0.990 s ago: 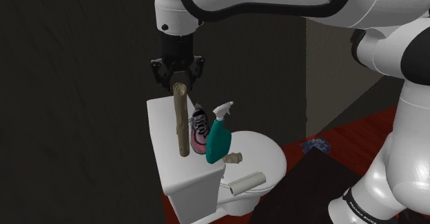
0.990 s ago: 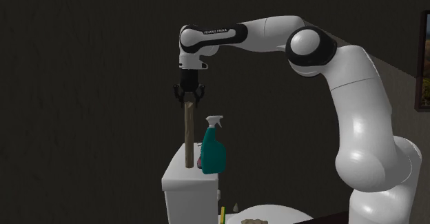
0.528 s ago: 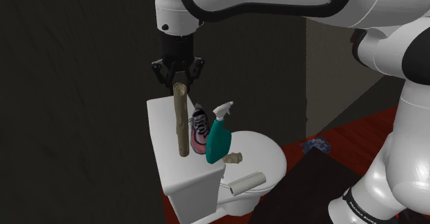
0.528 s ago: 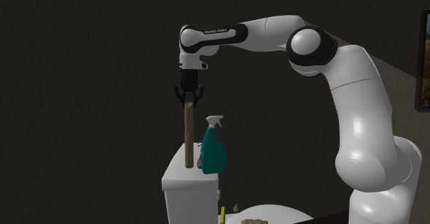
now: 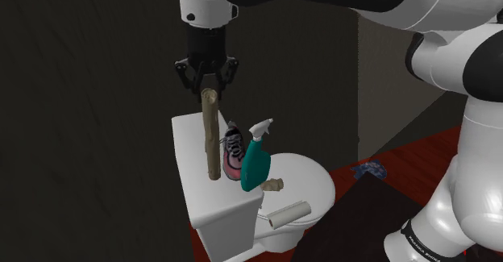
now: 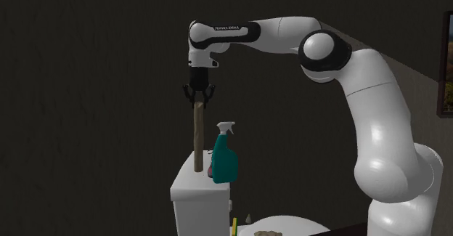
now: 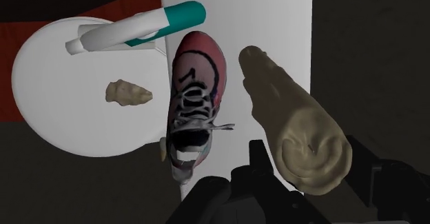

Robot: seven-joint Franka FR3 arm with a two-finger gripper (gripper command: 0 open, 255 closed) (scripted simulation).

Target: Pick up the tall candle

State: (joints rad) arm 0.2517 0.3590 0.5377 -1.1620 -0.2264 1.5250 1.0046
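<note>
Dark walls back a white toilet tank. The gripper pinches the top of the tall brown candle between its fingers; the candle hangs below them over the tank. Just past the fingers lies a pink shoe, then a teal spray bottle and a tan lump on the toilet lid.

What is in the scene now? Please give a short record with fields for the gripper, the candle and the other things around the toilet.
gripper: black gripper, shut on the top end of the tall candle
candle: brownish, nearly upright, lower end at the white toilet tank; whether it touches cannot be told
on tank: pink shoe, beside the candle
next to shoe: teal spray bottle
on toilet lid: beige lump
by the toilet's rim: pale roll
floor: blue cloth
</note>
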